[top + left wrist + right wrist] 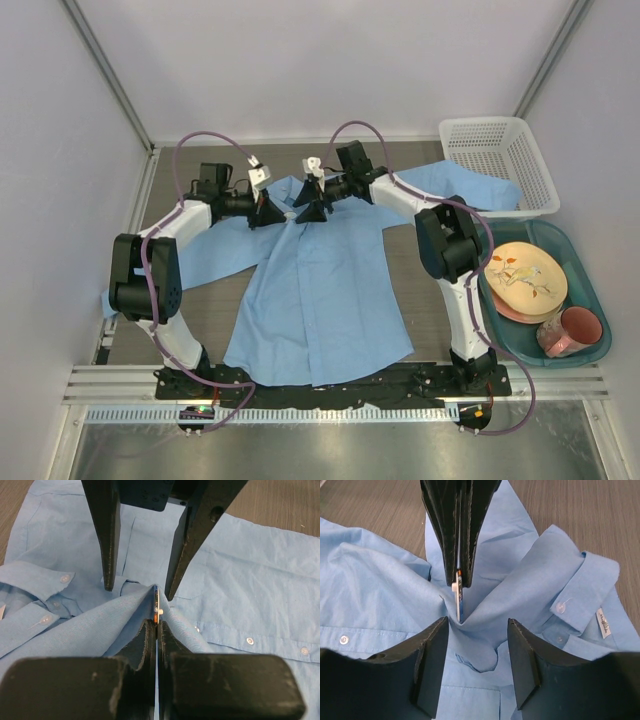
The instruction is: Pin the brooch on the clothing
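Note:
The clothing, a light blue button-up shirt, lies spread on the table with its collar at the far end. My left gripper is at the collar and shut on the brooch, which shows edge-on with an orange glint. A ridge of shirt fabric is drawn up around it. In the right wrist view the left gripper comes down from the top, with the brooch at its tips. My right gripper stands open facing it, its fingers astride the raised fold.
A white mesh basket stands at the back right, with the shirt's right sleeve lying over its edge. A teal tub at the right holds plates and a pink mug. The shirt's collar label and buttons lie beside the grippers.

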Controlling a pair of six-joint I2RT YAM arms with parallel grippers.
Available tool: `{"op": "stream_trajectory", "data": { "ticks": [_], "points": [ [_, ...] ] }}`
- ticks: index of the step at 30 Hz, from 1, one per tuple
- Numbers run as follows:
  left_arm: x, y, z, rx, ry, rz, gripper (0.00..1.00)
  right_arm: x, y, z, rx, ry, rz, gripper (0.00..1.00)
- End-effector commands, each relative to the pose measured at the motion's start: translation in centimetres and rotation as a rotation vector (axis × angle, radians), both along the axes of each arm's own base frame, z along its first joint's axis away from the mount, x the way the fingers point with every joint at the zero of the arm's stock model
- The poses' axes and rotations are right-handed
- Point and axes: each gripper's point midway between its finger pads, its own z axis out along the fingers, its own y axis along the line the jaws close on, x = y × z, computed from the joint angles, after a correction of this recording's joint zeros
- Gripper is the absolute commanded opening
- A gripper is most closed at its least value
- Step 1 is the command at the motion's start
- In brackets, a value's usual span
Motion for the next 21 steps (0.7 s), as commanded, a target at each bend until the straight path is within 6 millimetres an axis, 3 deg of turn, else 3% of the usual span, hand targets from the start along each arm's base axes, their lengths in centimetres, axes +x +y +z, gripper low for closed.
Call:
{"op": "stream_trajectory", "data": {
  "ticks": [1,21],
  "points": [
    [-0.15,-0.86,1.68,-0.036,-0.062,-0.06,0.0,-0.23,0.42,5.94,0.089,-0.055,0.041,0.55],
    [0.11,-0.92,1.49,-0.037,-0.055,-0.061,0.0,-0.66,0.99,5.35,0.087,-0.047,0.059,0.54]
  ]
}}
